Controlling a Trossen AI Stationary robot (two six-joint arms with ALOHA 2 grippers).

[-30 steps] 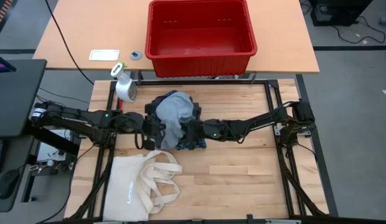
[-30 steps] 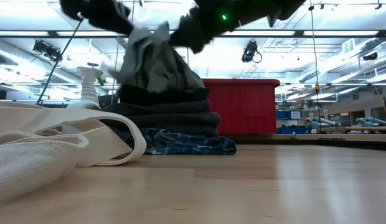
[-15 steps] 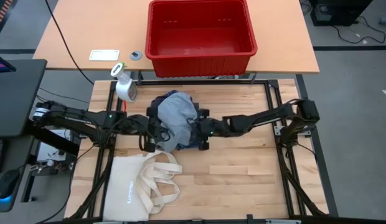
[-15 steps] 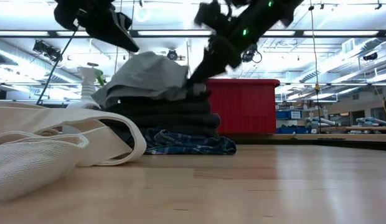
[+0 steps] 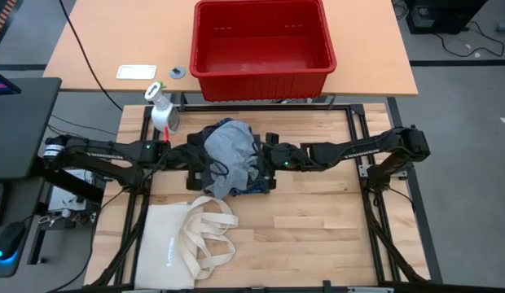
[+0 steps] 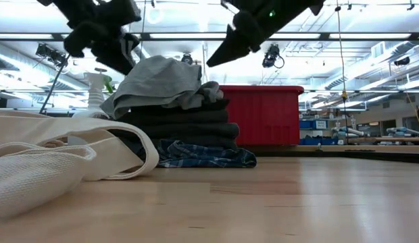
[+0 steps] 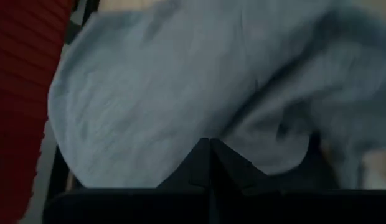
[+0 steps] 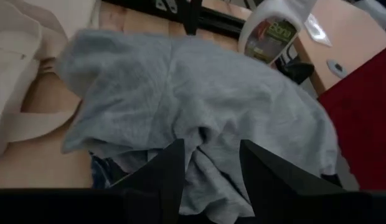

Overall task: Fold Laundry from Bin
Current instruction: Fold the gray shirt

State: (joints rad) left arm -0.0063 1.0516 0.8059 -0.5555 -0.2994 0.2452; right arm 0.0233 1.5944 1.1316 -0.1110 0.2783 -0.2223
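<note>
Spray bottle [image 8: 275,28] label reads "Bona", beside laundry [image 8: 199,112].

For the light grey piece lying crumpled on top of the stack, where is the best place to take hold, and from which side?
Probably the loose edge of the light grey piece that droops over the stack's side toward the tote bag. In the low view that edge hangs free of the folded garments below, so jaws coming from above on that side could pinch a single layer.
</note>
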